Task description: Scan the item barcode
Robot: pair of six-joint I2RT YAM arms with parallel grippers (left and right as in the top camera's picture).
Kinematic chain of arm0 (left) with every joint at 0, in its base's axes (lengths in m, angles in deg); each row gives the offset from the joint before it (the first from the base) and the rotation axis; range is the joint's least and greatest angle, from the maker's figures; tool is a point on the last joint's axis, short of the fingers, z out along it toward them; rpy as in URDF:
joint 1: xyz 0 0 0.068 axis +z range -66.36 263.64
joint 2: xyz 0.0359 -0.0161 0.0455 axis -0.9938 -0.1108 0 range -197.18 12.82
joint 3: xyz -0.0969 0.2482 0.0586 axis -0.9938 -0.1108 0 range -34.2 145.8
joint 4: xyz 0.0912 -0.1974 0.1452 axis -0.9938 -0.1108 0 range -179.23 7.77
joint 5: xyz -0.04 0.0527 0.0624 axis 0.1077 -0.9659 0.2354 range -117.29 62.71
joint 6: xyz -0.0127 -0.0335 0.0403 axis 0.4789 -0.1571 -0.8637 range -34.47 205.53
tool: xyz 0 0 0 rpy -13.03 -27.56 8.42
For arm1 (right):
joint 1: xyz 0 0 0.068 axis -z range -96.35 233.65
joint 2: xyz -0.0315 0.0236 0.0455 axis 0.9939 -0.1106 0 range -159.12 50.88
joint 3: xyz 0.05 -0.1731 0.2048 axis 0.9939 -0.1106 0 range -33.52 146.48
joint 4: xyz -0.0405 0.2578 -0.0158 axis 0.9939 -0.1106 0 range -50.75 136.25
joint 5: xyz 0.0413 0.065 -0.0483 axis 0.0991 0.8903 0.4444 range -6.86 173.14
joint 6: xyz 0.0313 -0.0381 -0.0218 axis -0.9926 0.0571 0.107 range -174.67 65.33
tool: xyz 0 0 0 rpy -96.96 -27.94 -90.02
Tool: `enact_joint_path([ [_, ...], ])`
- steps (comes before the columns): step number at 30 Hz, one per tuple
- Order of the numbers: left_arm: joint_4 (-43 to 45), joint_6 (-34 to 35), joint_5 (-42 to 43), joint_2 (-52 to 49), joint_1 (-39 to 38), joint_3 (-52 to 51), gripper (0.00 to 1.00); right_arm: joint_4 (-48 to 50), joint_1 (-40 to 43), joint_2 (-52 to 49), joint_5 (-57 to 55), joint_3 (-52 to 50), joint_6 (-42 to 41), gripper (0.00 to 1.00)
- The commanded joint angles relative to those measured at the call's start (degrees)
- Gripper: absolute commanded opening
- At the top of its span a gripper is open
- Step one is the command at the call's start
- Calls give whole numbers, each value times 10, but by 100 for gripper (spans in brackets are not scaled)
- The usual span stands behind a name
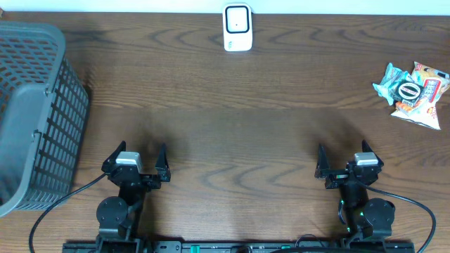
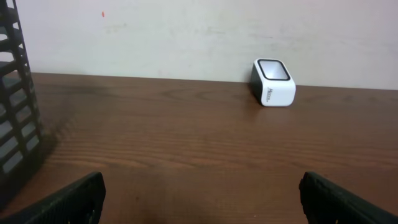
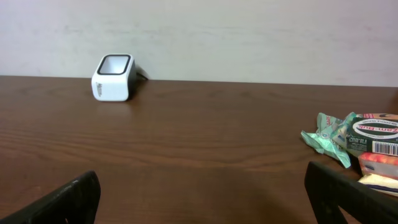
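A white barcode scanner (image 1: 238, 28) stands at the table's far edge, also seen as the scanner (image 2: 273, 83) in the left wrist view and the scanner (image 3: 114, 77) in the right wrist view. A small heap of snack packets (image 1: 413, 93) lies at the far right; the packets (image 3: 357, 144) show a barcode label on one. My left gripper (image 1: 136, 156) rests open near the front left, nothing between its fingers. My right gripper (image 1: 344, 156) rests open near the front right, well short of the packets.
A grey plastic mesh basket (image 1: 31, 116) fills the left side of the table, and the basket's wall (image 2: 15, 106) shows at the left of the left wrist view. A pale wall runs behind the table's far edge.
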Motion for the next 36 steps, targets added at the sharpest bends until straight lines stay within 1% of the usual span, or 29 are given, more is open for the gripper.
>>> enact_joint_path([
  [1, -24, 5, 4, 5, -2, -8, 98, -2, 1, 4, -4, -1, 0, 99],
  [9, -25, 4, 1, 5, -2, -8, 98, -2, 1, 4, -4, -1, 0, 99],
  [14, -25, -12, 1, 5, -2, -8, 98, -2, 1, 4, -4, -1, 0, 99],
  [36, -23, -12, 1, 5, -2, -8, 97, -2, 1, 4, -4, -1, 0, 99],
])
